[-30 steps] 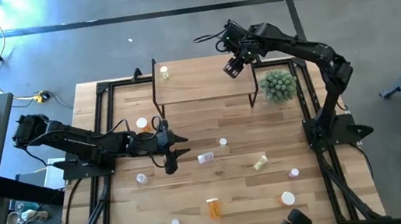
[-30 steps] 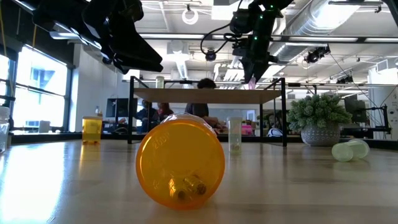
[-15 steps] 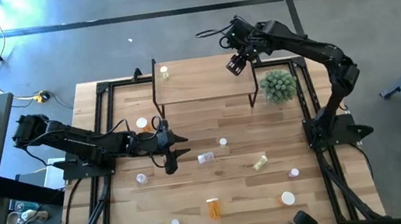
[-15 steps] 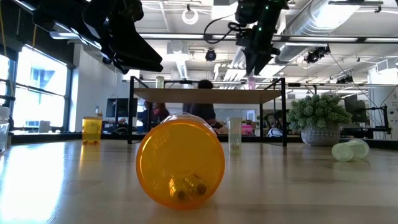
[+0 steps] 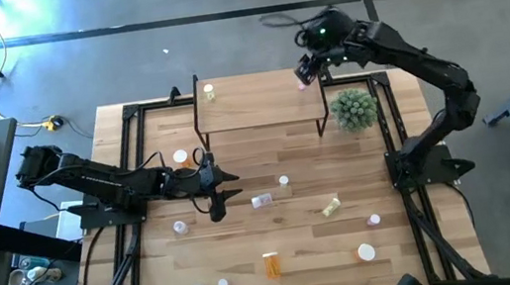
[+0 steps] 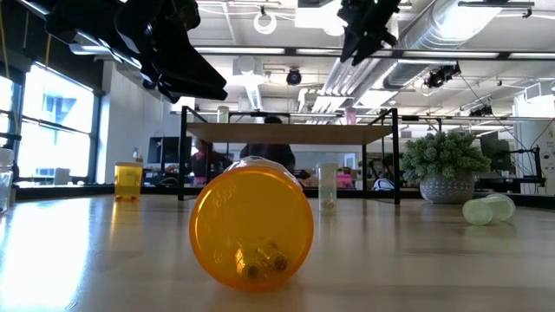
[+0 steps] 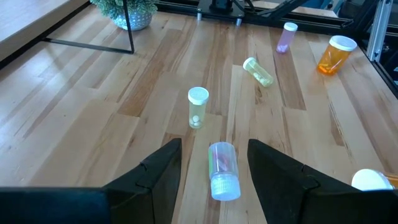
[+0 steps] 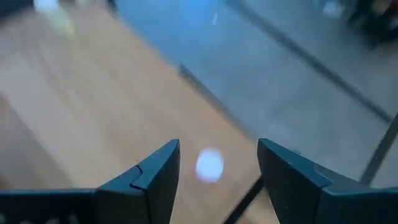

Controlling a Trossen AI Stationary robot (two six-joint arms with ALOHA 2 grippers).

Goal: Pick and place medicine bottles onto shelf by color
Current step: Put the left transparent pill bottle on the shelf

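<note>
Left wrist view shows the left pincer [image 7: 214,171] with its fingers parted and holding nothing; a clear bottle [image 7: 222,170] lies on its side on the desk [image 7: 74,106] directly between and below the fingertips, cap toward the camera, so the pincer is presumably staged there for a grasp. Just ahead of the fingertips a pale yellow-green bottle [image 7: 197,107] stands upright; farther ahead a second yellow-green bottle [image 7: 258,71] lies tipped, and beyond it a pink bottle [image 7: 287,37] and an orange bottle [image 7: 334,54] stand near the desk edge. In the right wrist view the right pincer [image 8: 217,165] is spread wide and empty, with a white-capped bottle [image 8: 209,165] on the shelf [image 8: 93,112] directly below the gap between its fingers, apart from both. The high view places this pincer above the shelf's far right corner, where a pink bottle [image 5: 302,84] stands alone, well apart from the yellow-green bottle [image 5: 209,93] at the opposite corner; this spacing appears to serve sorting by color.
</note>
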